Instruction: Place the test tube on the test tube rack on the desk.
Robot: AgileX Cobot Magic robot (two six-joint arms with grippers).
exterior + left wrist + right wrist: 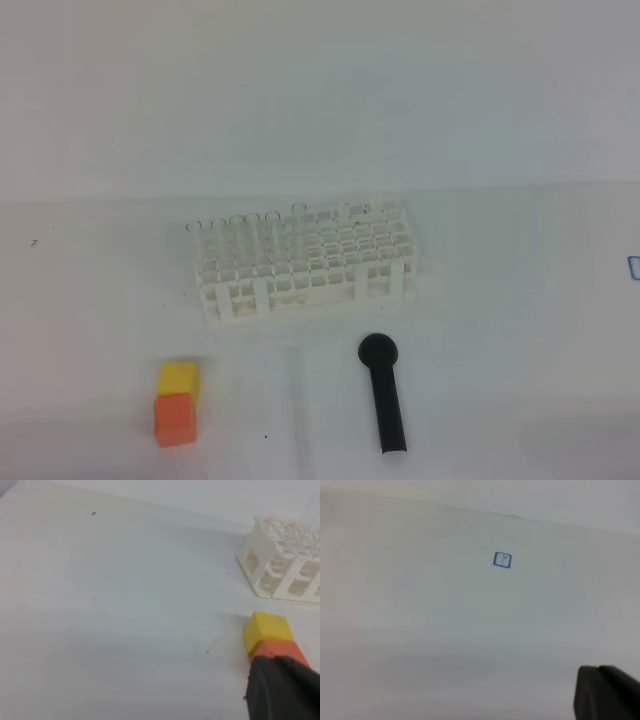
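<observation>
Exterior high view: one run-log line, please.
clear glass test tube: flat on desk | white lattice rack: upright | grippers: shut, empty

Bright, washed-out, v. soft focus; faint shadows, low contrast.

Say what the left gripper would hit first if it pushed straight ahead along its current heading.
Likely the orange block, right ahead of the left gripper, with the yellow block behind it; depth is unclear.
</observation>
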